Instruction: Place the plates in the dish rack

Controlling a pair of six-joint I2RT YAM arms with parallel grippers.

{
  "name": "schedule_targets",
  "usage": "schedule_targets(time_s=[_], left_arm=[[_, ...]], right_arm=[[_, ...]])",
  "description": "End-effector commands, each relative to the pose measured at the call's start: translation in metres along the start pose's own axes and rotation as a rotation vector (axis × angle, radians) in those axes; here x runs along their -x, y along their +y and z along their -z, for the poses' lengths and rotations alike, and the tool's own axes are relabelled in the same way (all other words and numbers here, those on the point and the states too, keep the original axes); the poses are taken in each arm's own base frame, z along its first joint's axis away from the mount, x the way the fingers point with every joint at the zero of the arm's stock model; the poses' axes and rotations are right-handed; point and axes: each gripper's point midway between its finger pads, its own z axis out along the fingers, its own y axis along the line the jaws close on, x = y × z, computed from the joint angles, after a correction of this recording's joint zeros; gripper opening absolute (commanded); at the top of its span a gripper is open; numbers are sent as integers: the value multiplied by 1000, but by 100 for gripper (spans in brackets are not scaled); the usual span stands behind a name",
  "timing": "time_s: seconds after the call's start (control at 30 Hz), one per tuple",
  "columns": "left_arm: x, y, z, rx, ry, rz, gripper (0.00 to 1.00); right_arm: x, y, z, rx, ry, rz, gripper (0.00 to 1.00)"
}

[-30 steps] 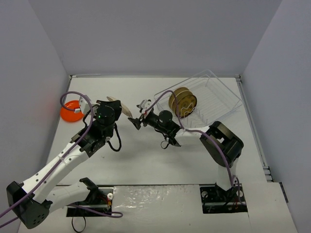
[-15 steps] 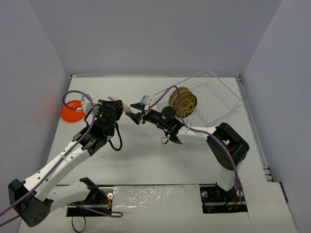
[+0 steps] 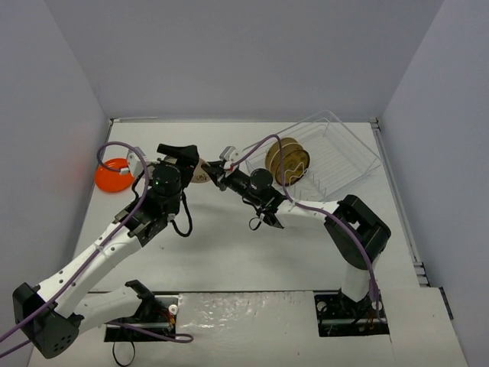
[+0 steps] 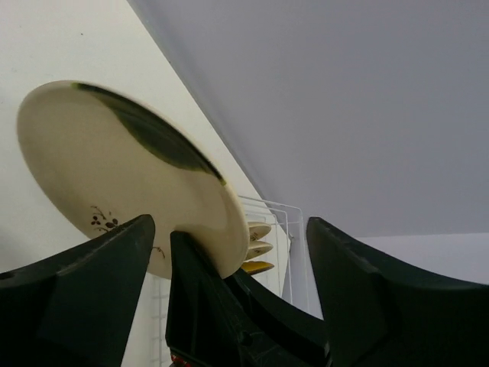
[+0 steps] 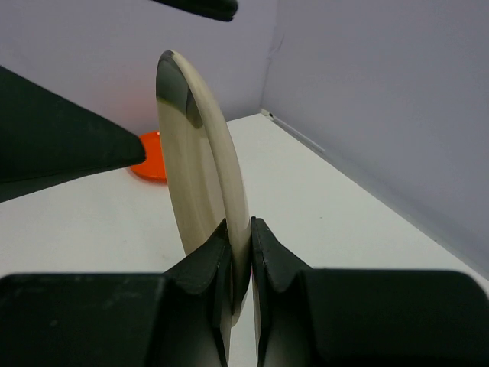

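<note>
One cream plate point(image 5: 202, 176) is held upright, rim pinched by right claw point(image 5: 241, 252); left claw point(image 4: 229, 220) is opening around the plate.

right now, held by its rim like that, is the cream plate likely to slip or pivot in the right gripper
Probably stiff: the cream plate stands upright and keeps its shape. It looks glossy, so it may slip. The right gripper pinches only its rim, so it could pivot if swung fast.
</note>
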Motion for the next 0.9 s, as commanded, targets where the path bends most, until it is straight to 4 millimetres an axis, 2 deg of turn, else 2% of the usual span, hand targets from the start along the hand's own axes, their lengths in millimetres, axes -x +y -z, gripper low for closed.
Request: schedule_targets(time_s=[0.0,0.07,0.17,0.23,0.27,0.3,0.37,0.4,0.43,0.47,0.53,0.57,0.63,0.67,0.8,0.87], left_arm=[[14,-41,10,-142,-11,-6,90],[14,-51,14,-183,6,-66,97],[15,-64,21,-236,25,-225,97],[24,-80,28,-283,18,-359,97],[22,-71,28,-253,40,-443,97],[28,-73,30,-249,25,-497,97],[33,-65,29,-217,17,-619,97],[38,-61,29,-191,5,-669,97],[43,-56,28,-166,-8,-697,97],[49,-48,25,-120,-26,-724,97],[62,-31,19,-33,-57,-751,97],[68,-21,15,1,-68,-759,97],[77,-3,8,56,-76,-739,97],[86,11,3,98,-78,-725,97],[105,59,-14,245,-67,-665,97],[108,80,-21,309,-64,-646,97]], right_arm=[[161,-38,9,-183,-519,96,0],[157,-45,7,-210,-483,124,0],[154,-55,4,-243,-429,191,0],[154,-65,1,-248,-374,242,0],[156,-71,1,-237,-351,288,0],[157,-80,-1,-205,-317,316,0],[161,-95,-2,-161,-270,351,0],[155,-118,2,-138,-187,370,0],[163,-135,7,-134,-166,406,0],[168,-145,12,-92,-121,472,0],[171,-144,21,55,-48,613,0],[163,-148,38,138,37,667,0],[162,-164,59,191,138,756,0],[174,-171,66,192,175,816,0],[164,-202,108,181,429,993,0],[157,-218,128,170,543,1057,0]])
